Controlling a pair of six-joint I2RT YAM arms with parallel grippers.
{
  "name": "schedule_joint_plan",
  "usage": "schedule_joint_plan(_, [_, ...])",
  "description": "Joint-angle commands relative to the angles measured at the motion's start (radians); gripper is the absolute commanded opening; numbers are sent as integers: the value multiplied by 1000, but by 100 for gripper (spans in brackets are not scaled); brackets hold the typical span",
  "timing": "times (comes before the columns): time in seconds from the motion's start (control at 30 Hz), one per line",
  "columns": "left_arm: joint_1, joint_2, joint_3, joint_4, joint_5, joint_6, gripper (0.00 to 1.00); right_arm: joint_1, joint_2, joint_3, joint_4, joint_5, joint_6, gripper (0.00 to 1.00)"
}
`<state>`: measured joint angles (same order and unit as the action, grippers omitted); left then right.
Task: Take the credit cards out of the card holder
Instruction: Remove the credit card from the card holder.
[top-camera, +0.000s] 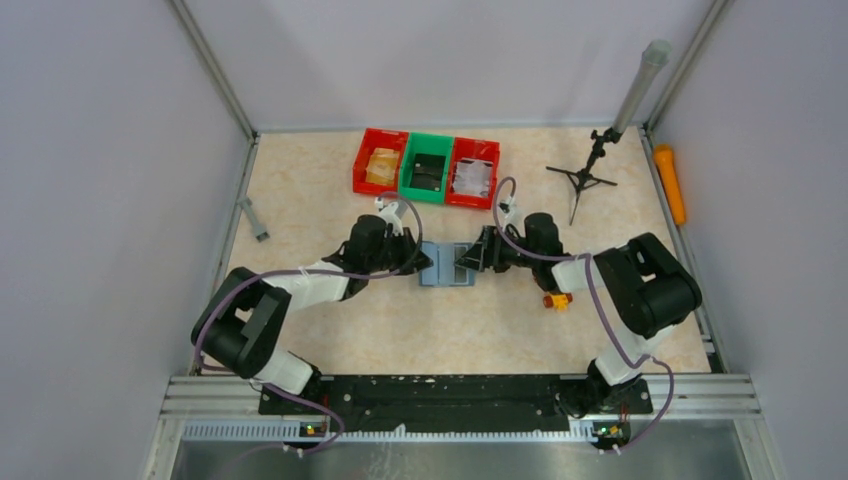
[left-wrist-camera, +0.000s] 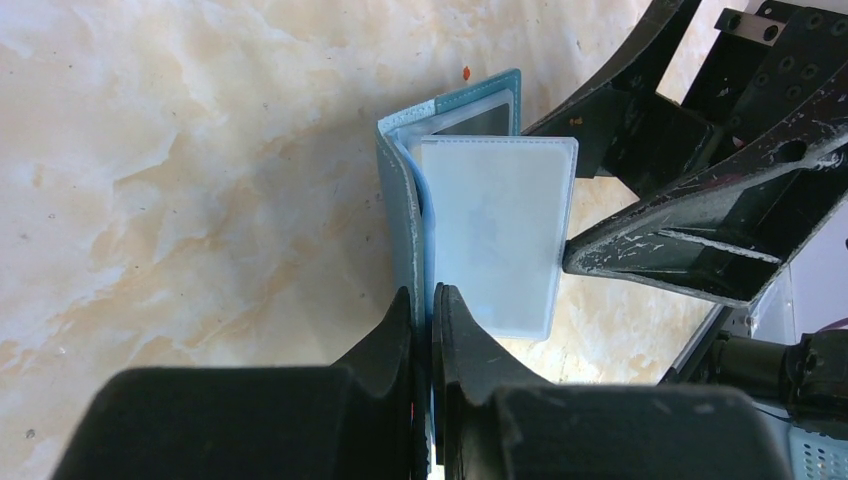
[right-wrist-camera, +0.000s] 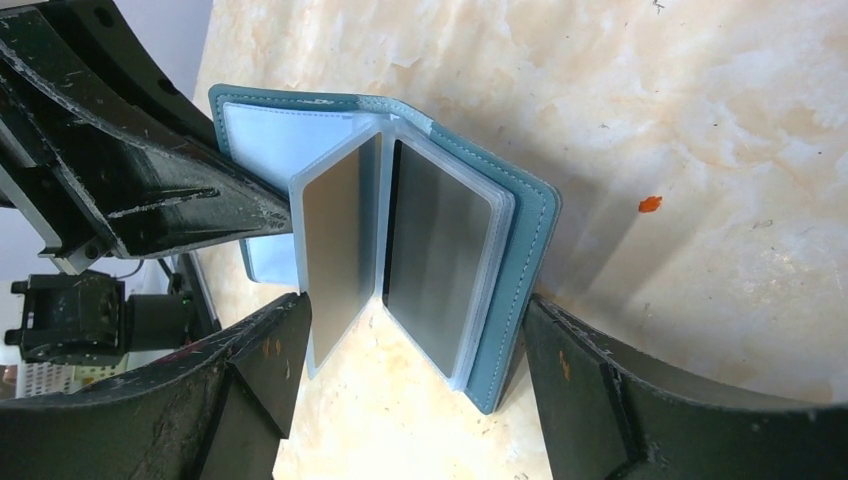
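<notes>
The left hand (left-wrist-camera: 430, 300) is clamped on one teal cover of the card holder (left-wrist-camera: 398, 220), which lies open in the middle of the tabletop (top-camera: 400, 330). The right hand (right-wrist-camera: 410, 320) is spread wide, one finger either side of the holder's other half. There the dark credit cards (right-wrist-camera: 435, 250) sit in clear sleeves.

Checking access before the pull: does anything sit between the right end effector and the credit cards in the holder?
No stray object. The open right end effector straddles the card holder, which the left end effector pinches at one edge. The credit cards sit inside clear sleeves, so only that plastic covers them.
</notes>
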<state>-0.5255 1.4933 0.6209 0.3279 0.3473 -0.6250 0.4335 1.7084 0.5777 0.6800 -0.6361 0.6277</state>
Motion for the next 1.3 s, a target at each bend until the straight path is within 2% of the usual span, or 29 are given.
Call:
schedule_joint_plan(0.0, [-5, 19, 51, 35, 34, 8, 0, 20, -30, 42, 1, 18, -28, 80])
schedule_joint_plan(0.1, [-5, 23, 55, 23, 25, 8, 0, 19, -37, 50, -44, 51, -45, 83])
schedule_joint_plan(0.53, [-7, 15, 70, -34, -14, 37, 0, 25, -88, 57, -155, 181, -104, 83])
schedule_joint_plan(0.73, [-6, 24, 76, -39, -14, 39, 0, 39, -127, 54, -185, 229, -137, 70])
schedule_joint_plan(0.87, [-7, 48, 97, -78, -32, 43, 0, 39, -140, 44, -169, 230, -132, 68])
schedule_joint_plan(1.0, [-6, 72, 119, -119, -56, 53, 0, 39, -143, 41, -165, 229, -131, 57])
schedule_joint_plan(1.07, [-7, 92, 141, -165, -74, 68, 5, 38, -138, 43, -167, 228, -130, 56])
schedule_joint_plan(1.17, [-7, 129, 179, -242, -118, 83, 19, 39, -131, 47, -179, 235, -127, 55])
schedule_joint_plan(1.2, [-8, 142, 194, -270, -127, 85, 22, 40, -127, 51, -188, 238, -125, 56])
schedule_joint_plan(1.27, [-12, 163, 215, -291, -133, 91, 26, 39, -104, 76, -227, 236, -126, 66])
